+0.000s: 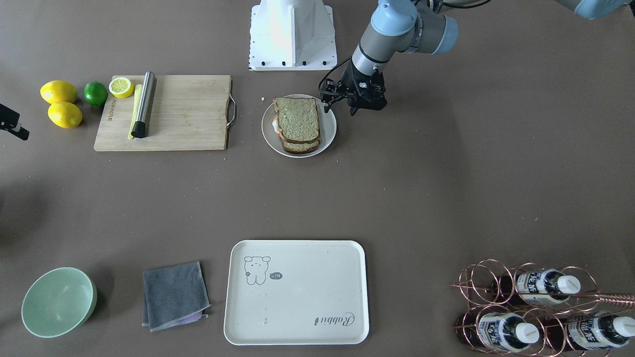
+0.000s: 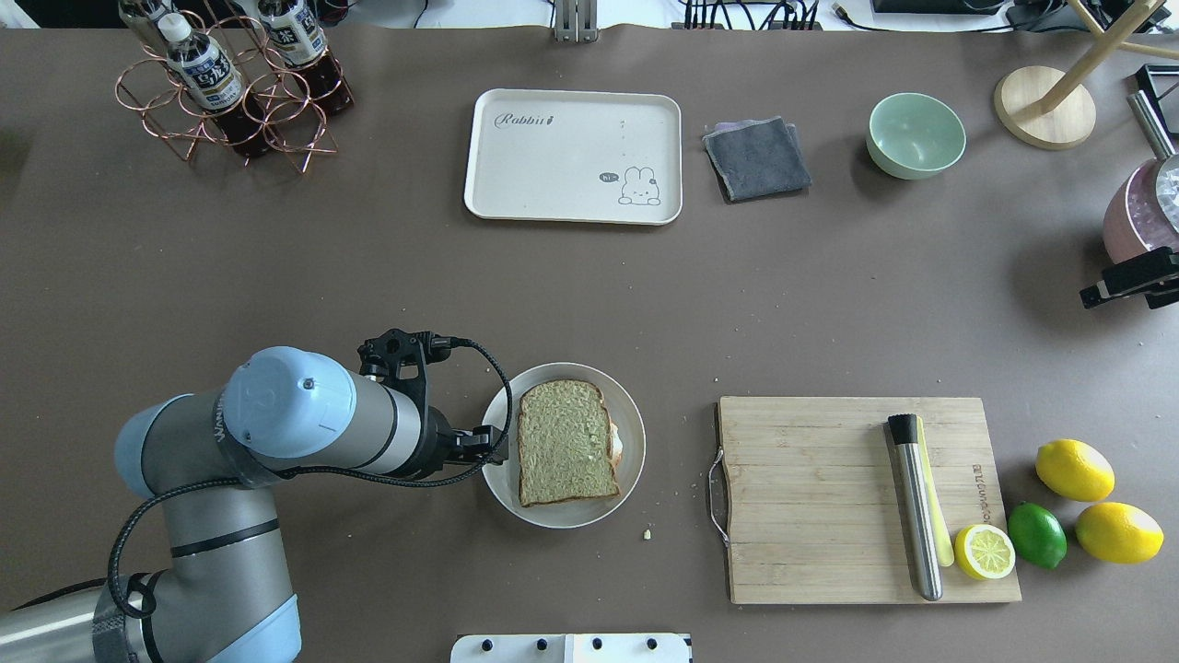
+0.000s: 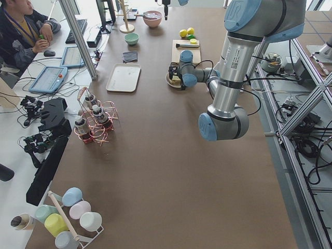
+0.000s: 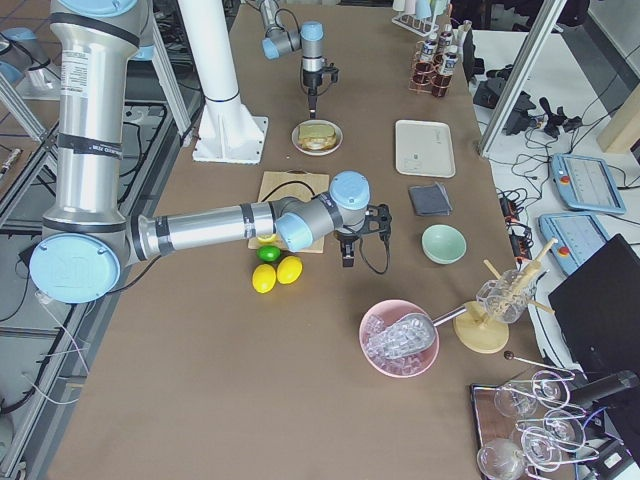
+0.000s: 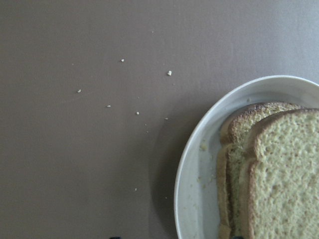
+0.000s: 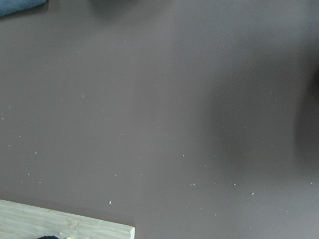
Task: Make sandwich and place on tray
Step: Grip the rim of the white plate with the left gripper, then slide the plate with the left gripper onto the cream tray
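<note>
The sandwich [image 1: 296, 119] lies on a small round white plate [image 1: 328, 131] near the robot's base: two brown-crusted bread slices with a bit of egg white [image 2: 615, 447] showing at one side. My left gripper [image 1: 340, 109] points down at the plate's edge, on the robot's left side of it. It is open and empty, with one finger over the rim. The left wrist view shows the plate's rim [image 5: 193, 189] and the bread [image 5: 284, 174]. The cream tray [image 1: 297, 297] lies empty across the table. My right gripper [image 2: 1092, 296] hovers far off beyond the lemons; it is open and empty.
A wooden cutting board [image 1: 183, 114] with a metal-handled tool [image 1: 145, 101] and a lemon half [image 1: 121, 87] lies beside the plate. Two lemons [image 1: 58, 92] and a lime [image 1: 95, 93] lie past it. A grey cloth [image 1: 174, 295], green bowl [image 1: 58, 301] and bottle rack [image 1: 540, 307] flank the tray.
</note>
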